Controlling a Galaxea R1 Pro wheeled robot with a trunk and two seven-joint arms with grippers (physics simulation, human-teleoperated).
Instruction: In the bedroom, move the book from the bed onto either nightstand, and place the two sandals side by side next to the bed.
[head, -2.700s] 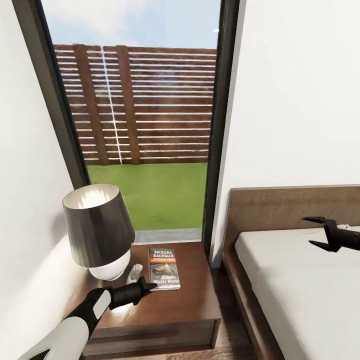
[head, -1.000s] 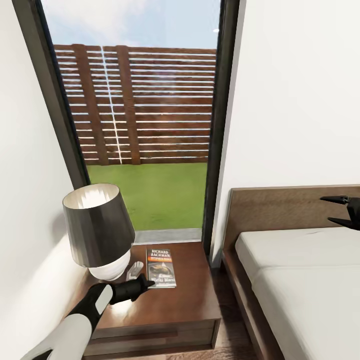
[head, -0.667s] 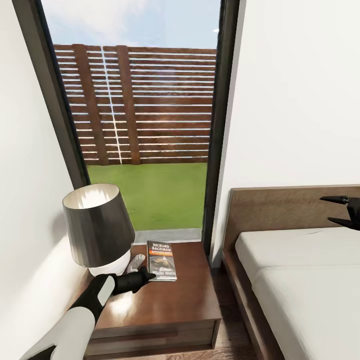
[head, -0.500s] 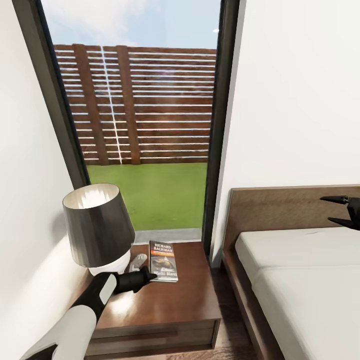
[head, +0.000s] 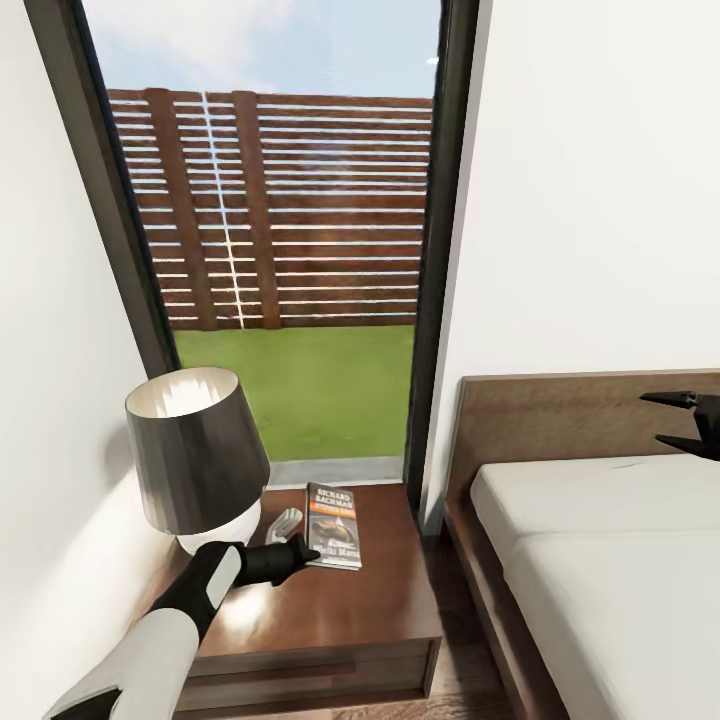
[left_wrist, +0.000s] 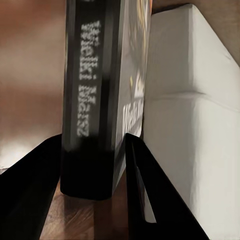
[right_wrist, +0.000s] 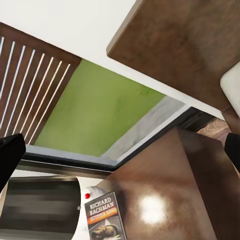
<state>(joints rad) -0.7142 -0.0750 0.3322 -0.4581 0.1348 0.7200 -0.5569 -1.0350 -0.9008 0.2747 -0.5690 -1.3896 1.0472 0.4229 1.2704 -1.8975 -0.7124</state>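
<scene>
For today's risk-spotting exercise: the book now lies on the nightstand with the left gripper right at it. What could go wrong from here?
1. The left gripper straddles the book's near end; pulling back without opening fully could drag the book along.
2. The lamp stands close beside that arm, so a sideways swing might knock it.
3. The book lies near the nightstand's back, by the window; a forward push could slide it off.

Glossy dark wood nightstand (head: 340, 610), glossy paper-covered book (head: 334, 540), smooth matt cloth bed (head: 600, 570), matt black lampshade (head: 195, 460).
</scene>
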